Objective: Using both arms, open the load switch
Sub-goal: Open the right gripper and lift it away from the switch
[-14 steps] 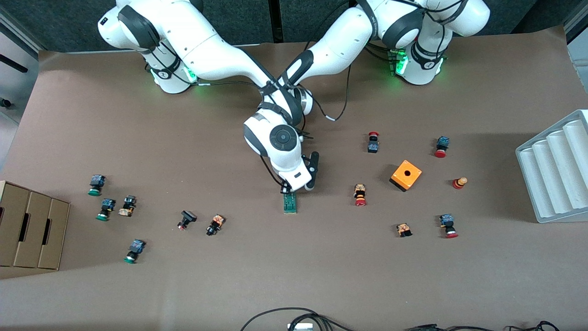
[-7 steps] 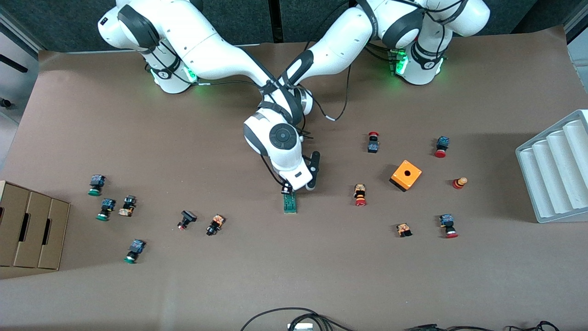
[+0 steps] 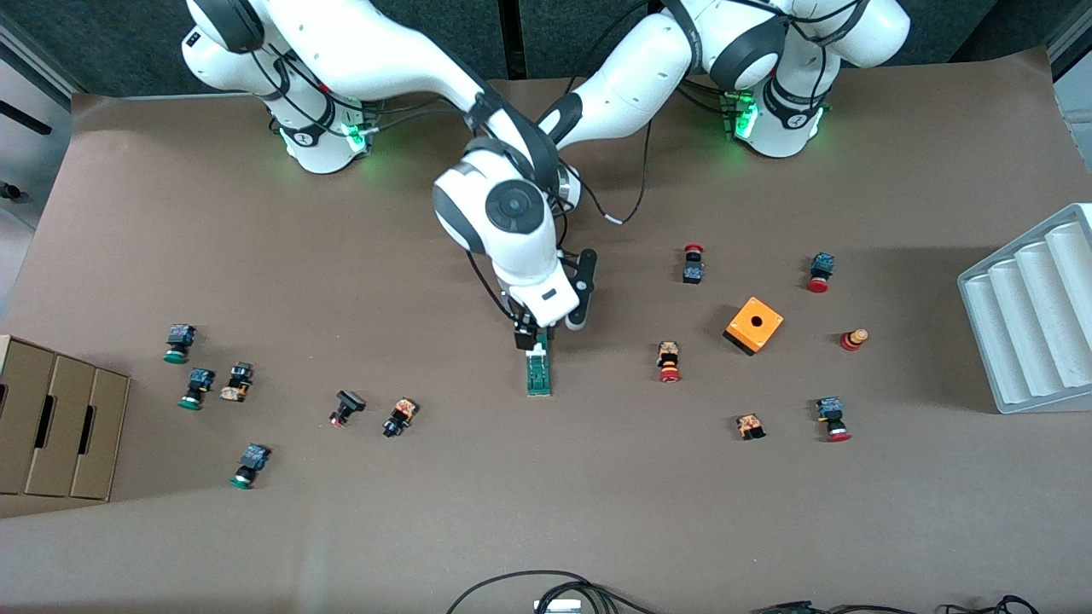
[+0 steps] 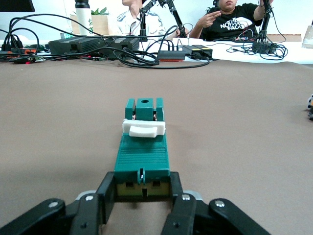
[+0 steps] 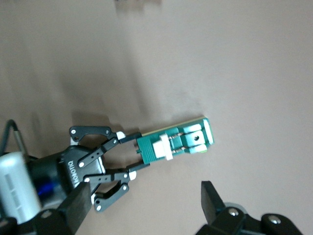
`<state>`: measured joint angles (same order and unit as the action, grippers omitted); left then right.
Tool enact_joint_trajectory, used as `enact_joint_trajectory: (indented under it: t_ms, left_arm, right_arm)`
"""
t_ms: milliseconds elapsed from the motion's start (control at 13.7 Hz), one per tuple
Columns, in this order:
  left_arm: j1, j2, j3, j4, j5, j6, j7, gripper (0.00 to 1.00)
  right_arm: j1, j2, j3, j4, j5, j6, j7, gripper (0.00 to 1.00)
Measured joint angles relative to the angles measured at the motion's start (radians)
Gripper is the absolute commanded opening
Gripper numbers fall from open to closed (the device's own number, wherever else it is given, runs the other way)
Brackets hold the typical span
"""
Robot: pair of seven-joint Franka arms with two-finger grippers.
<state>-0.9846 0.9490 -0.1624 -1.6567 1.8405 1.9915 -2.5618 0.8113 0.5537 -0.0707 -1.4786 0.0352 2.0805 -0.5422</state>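
Note:
The load switch, a narrow dark-green block with a white piece near one end, lies flat on the brown table at mid-table. My left gripper is shut on the switch's end that is farther from the front camera. It lies low along the table, mostly hidden under the right arm's hand in the front view. In the right wrist view the left gripper clamps the switch. My right gripper hangs over that held end, open, with nothing between its fingers.
Small red- and green-capped push buttons lie scattered toward both ends of the table. An orange cube and a grey ridged tray sit toward the left arm's end. A cardboard box sits toward the right arm's end.
My right gripper has opened and lifted up off the switch's held end, uncovering the white piece. The left gripper keeps its grip and the switch has stayed in place.

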Motion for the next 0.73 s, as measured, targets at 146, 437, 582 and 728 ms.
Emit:
enact_joint_trajectory:
  t_ms: [146,437,582,728]
  left_arm:
    - [0.000,0.000,0.000,0.000,0.000,0.000,0.000,0.39]
    - [0.000,0.000,0.000,0.000,0.000,0.000,0.000,0.39]
    - [0.000,0.000,0.000,0.000,0.000,0.000,0.000,0.39]
    - [0.000,0.000,0.000,0.000,0.000,0.000,0.000,0.39]
  right_arm:
    - [0.000,-0.047,-0.006,0.001,-0.003,-0.010,0.063,1.00]
    - [-0.001,-0.124,-0.029,0.024,-0.034,-0.014,0.189,1.00]
    - [-0.002,-0.184,-0.061,0.030,-0.058,-0.076,0.277,1.00]
    - [-0.013,-0.246,-0.112,0.033,-0.058,-0.139,0.322,1.00]
